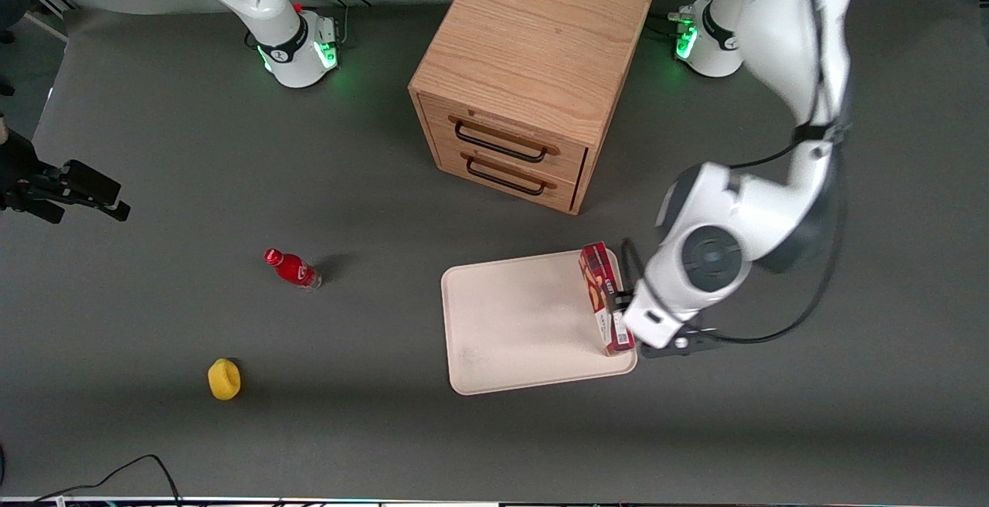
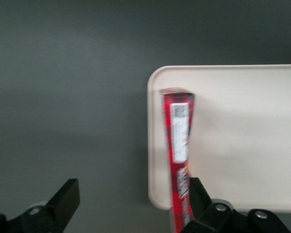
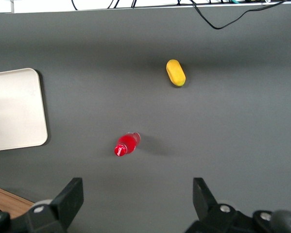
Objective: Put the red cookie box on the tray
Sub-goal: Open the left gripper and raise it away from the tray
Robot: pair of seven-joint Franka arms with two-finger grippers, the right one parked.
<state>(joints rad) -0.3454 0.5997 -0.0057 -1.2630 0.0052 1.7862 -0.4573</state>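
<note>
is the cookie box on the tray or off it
On: the red cookie box stands on its narrow side along the tray edge, below the open gripper.

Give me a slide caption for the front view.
Open end effector above the long dark-red cookie box standing on edge on the cream-white tray.

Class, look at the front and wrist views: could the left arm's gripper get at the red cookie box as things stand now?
Probably yes. The gripper is open well above the red cookie box, which stands on edge on the tray by its rim; neither finger touches the box, and nothing lies between them.
</note>
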